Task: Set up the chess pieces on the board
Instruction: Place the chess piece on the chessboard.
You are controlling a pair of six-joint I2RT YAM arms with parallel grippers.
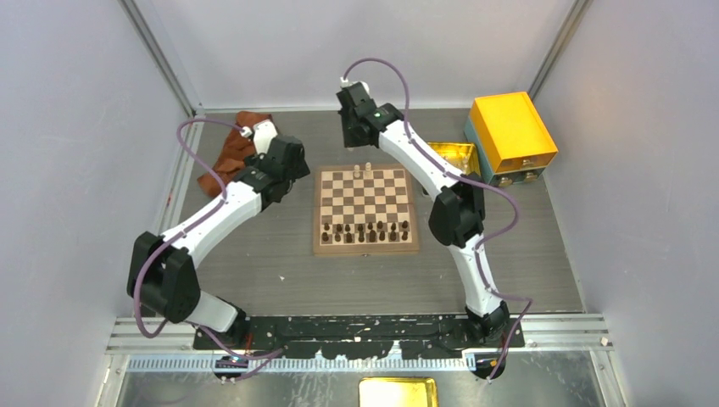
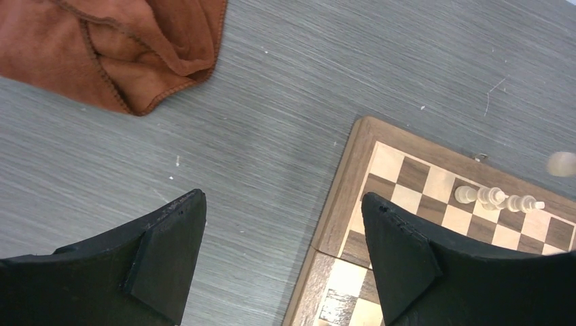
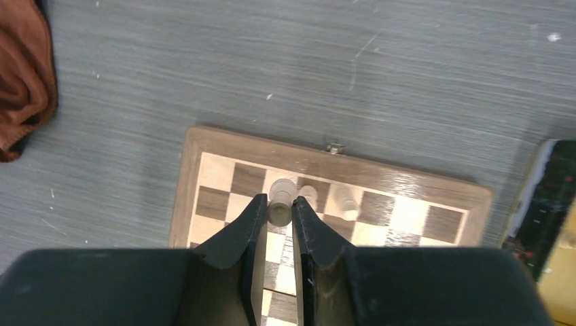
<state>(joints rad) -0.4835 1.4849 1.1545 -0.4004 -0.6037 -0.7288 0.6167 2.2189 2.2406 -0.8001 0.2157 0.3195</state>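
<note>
Right wrist view: my right gripper [image 3: 278,202] is clamped on a cream piece [image 3: 281,190]. The piece's shape is blurred between the fingertips, above the far rows of the board [image 3: 258,151]. Two more chess pieces [image 3: 345,202] stand just beside it, and the gripper body hides the board's near half. My left gripper [image 2: 284,197] hangs spread wide and empty over the table [image 2: 306,81] off the board's far left corner, near a rust-brown cloth [image 2: 136,47]. Dark chessmen [image 1: 365,231] fill the near rows.
</note>
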